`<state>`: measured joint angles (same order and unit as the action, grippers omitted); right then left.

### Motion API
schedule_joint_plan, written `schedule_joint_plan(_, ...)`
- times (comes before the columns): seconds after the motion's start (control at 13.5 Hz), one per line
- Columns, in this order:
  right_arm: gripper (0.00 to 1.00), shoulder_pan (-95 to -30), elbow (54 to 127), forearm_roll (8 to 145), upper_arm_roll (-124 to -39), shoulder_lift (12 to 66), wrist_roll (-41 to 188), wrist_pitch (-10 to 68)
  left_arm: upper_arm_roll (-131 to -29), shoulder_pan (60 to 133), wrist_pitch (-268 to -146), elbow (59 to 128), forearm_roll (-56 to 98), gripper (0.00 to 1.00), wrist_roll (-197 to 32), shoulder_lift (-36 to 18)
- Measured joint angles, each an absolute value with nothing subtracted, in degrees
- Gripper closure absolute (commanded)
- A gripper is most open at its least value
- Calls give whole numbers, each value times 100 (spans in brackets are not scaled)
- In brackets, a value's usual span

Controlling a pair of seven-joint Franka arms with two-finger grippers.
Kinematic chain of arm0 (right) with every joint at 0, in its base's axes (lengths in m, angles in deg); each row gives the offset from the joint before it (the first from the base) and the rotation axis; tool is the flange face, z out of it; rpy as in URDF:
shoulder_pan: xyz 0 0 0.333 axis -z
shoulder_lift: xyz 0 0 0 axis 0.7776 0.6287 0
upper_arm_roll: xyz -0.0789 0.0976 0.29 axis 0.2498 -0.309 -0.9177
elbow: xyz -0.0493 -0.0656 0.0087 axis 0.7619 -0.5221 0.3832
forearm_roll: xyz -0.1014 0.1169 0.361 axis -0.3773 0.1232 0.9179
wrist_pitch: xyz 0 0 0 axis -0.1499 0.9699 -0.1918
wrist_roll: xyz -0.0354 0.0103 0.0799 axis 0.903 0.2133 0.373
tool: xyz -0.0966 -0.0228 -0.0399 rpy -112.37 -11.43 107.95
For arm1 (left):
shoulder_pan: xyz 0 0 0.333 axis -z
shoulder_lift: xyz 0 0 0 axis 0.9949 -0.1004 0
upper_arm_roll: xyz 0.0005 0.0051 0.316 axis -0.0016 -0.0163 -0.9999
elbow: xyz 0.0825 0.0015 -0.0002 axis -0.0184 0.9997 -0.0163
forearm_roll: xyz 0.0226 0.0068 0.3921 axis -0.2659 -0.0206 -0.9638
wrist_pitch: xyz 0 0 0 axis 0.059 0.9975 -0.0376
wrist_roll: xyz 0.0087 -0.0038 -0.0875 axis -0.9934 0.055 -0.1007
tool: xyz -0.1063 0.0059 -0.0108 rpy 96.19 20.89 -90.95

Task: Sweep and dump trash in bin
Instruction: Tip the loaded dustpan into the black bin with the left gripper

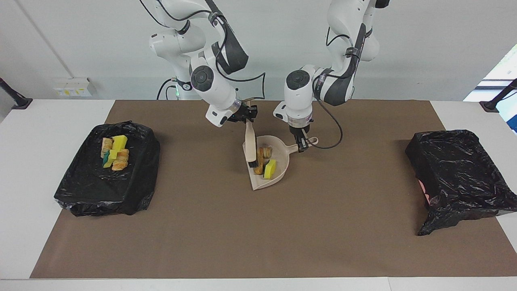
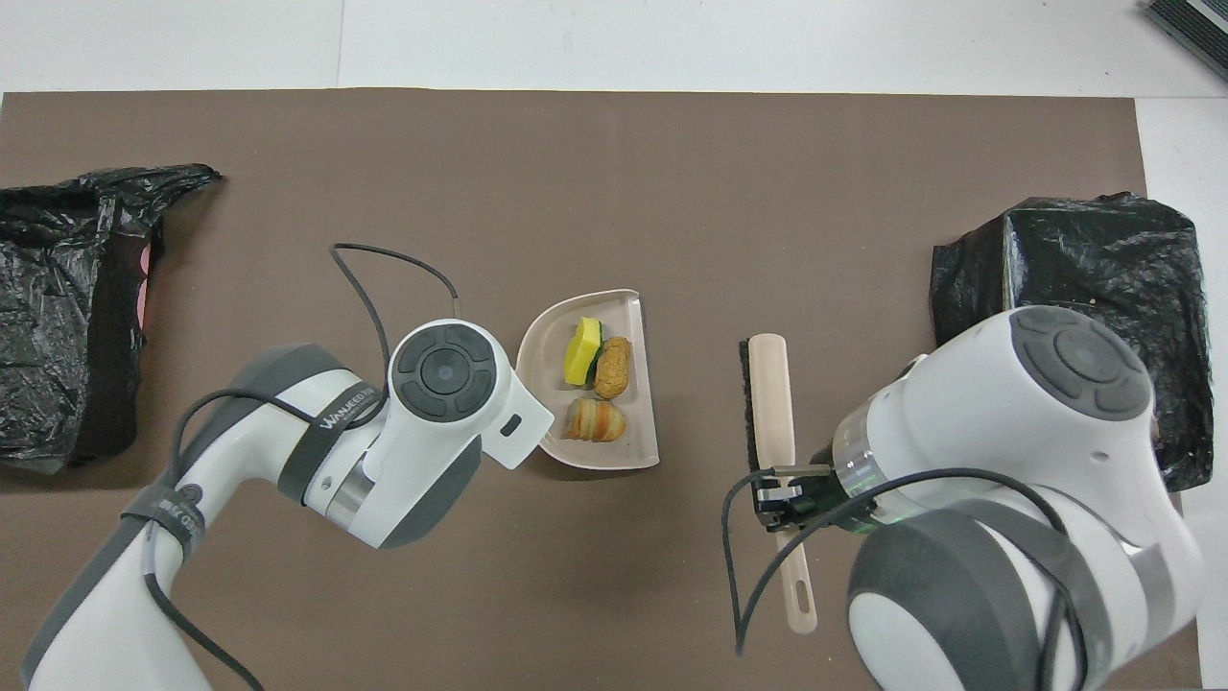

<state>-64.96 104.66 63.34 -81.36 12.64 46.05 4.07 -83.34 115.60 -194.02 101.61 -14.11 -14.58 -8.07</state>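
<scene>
The beige dustpan (image 1: 278,147) is at the middle of the brown mat. In it lie a yellow sponge piece (image 1: 270,168) and two tan bread-like lumps (image 1: 264,152). They also show in the overhead view: the sponge (image 2: 581,350) and the lumps (image 2: 612,368). My left gripper (image 1: 302,144) is shut on the dustpan's handle; my own wrist hides it in the overhead view. My right gripper (image 1: 247,113) (image 2: 787,485) is shut on the beige brush (image 1: 250,141) (image 2: 770,393), with the black bristles up in the air, clear of the dustpan, toward the right arm's end.
A black-bagged bin (image 1: 101,198) (image 2: 1084,250) at the right arm's end of the table holds several yellow and tan scraps (image 1: 115,153). A second black-bagged bin (image 1: 464,182) (image 2: 58,288) stands at the left arm's end. A brown mat (image 1: 258,234) covers the table.
</scene>
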Motion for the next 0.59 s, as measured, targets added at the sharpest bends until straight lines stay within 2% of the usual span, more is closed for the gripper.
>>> schedule_joint_plan(0.15,100,-6561,10729,6329,-8203,960,4338,346,-8345,11291,-19403,10138,-1411,100,-1036,-653)
schedule_joint_plan(0.3,100,-6909,11078,6330,-8231,778,4057,460,-8355,10906,-19354,10132,-1411,100,-650,-386)
schedule_joint_plan(0.59,100,-7831,11626,6494,-8275,964,3528,1440,-8410,9933,-18773,10037,-1310,100,30,54)
